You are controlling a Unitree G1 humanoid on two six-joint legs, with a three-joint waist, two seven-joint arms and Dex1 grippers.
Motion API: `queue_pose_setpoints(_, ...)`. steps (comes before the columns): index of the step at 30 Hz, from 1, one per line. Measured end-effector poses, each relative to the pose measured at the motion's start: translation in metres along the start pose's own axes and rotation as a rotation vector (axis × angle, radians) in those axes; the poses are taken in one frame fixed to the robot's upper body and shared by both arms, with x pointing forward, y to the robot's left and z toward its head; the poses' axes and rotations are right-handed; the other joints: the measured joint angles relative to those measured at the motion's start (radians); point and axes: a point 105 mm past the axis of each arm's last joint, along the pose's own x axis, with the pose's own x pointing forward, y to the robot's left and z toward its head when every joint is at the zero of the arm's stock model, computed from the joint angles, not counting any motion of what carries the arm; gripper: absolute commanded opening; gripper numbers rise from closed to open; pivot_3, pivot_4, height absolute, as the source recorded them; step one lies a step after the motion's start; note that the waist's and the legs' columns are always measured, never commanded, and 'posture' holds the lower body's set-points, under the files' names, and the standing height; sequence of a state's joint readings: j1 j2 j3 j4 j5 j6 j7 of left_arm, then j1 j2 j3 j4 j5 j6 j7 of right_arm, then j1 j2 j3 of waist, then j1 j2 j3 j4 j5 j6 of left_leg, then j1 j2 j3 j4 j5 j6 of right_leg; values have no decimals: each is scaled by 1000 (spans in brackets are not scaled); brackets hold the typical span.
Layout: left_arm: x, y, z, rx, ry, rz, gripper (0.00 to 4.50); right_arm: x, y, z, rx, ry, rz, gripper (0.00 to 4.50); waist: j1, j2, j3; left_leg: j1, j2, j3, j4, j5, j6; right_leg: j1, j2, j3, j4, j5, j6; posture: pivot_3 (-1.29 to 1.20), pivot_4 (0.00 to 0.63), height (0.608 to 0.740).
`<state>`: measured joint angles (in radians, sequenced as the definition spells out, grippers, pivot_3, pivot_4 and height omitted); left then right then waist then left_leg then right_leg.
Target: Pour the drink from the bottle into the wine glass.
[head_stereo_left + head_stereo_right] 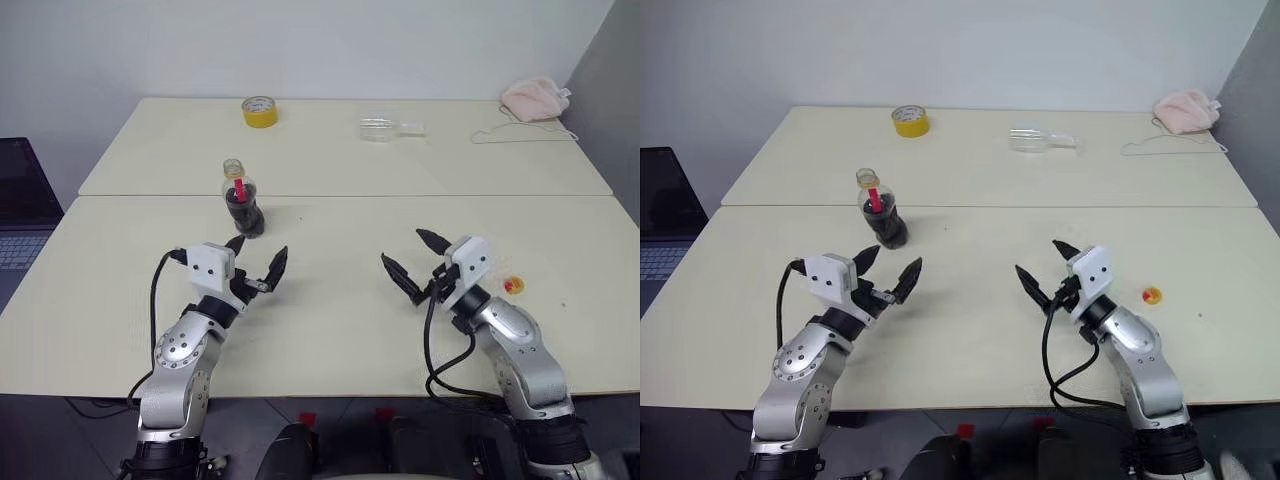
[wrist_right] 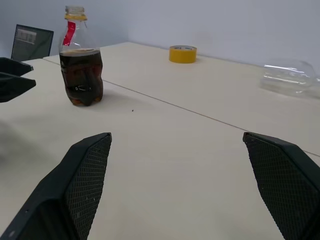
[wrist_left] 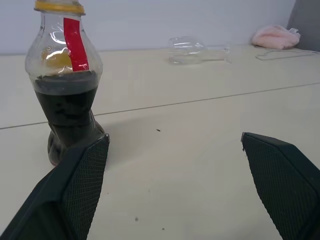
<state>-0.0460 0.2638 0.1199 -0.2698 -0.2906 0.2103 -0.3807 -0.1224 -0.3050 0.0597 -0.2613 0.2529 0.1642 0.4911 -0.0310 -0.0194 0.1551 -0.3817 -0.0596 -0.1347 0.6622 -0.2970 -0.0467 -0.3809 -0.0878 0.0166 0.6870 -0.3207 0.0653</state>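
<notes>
- Nearest the camera, I see the left gripper in the lower left of the head view, its two black fingers spread wide and holding nothing.
- Opposite it, I see the right gripper right of centre in the lower half, fingers equally wide apart and empty.
- Both grippers sit above the near table, well apart from each other.
- I locate the bottle standing upright left of centre, just beyond the left gripper and near the seam between the two tables. No finger touches it.
- I see the drink as a dark liquid filling the lower part of the bottle; the neck area above it is clear. A red label strip runs down the neck and a yellow ring sits at the top.
- I see the bottle's mouth open; a small yellow-orange cap lies on the near table, lower right, just beside the right arm.
- I locate the wine glass lying on its side on the far table, upper centre-right.
- I note a yellow tape roll in the upper left-centre of the far table, and a pink cloth at its upper right corner.
- I see a laptop at the left edge.
</notes>
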Motion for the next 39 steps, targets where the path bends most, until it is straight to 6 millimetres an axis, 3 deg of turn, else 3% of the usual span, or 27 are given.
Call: queue_pose_setpoints(39,4,3,3,7,-20,2,4473,5,-3,7,-36,-29,-35,4500,0,0,0,0,0,0,0,0,0,1,0,0,-1,0,0,0,150,740)
